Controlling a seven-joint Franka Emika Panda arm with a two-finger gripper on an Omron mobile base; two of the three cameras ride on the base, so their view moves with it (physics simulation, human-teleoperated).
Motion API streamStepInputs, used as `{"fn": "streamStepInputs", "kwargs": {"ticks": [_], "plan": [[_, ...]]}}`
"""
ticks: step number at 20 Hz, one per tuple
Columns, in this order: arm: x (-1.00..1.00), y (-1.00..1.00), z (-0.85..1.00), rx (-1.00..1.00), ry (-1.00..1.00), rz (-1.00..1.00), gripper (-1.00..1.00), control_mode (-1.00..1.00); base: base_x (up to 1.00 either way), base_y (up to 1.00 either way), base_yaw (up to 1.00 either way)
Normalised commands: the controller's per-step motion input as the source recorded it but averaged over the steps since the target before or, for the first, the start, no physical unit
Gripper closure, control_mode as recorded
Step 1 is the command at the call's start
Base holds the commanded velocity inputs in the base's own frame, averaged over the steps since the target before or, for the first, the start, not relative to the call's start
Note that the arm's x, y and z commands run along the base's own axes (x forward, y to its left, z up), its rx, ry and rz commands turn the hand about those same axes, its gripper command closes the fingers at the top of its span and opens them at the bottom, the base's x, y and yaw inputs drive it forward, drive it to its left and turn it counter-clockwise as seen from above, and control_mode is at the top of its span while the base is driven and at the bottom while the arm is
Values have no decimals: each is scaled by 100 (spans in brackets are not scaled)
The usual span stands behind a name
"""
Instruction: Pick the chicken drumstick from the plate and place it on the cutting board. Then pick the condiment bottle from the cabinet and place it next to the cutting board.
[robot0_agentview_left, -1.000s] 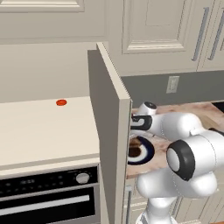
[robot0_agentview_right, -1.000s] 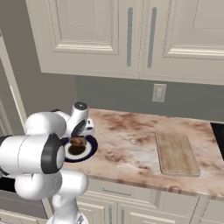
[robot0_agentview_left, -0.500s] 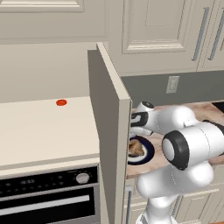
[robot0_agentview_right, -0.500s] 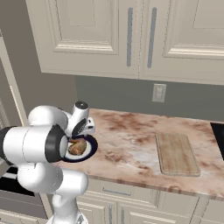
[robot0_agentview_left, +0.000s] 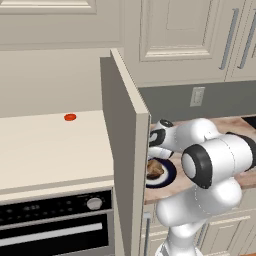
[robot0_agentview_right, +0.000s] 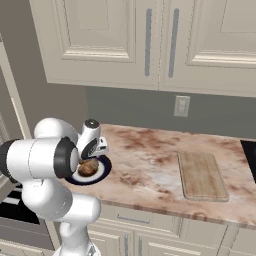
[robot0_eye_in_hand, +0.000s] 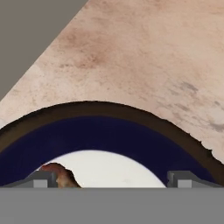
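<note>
The white arm has swung lower over the round navy-rimmed plate since a second ago, leaving in view the small golden-brown chicken drumstick on its centre. The jaws hang wide open just above it, gripping nothing. The light tan wooden cutting board lies well apart on the marbled table.

A kitchen: oven, marbled countertop, cream wall cabinets (rendered)
</note>
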Motion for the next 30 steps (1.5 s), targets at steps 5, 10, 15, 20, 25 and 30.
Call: {"fn": "streamStepInputs", "kwargs": {"ticks": [5,10,15,20,25,30], "plan": [[0,2,-14,-1,-4,1,-100,-100,0,0,0],[0,4,-5,0,-4,4,-100,-100,0,0,0],[-5,0,0,0,-2,6,-100,-100,0,0,0],[-13,0,0,0,0,7,-100,-100,0,0,0],[-12,0,2,0,0,7,-100,-100,0,0,0],[-1,0,15,0,0,8,-100,-100,0,0,0]]}}
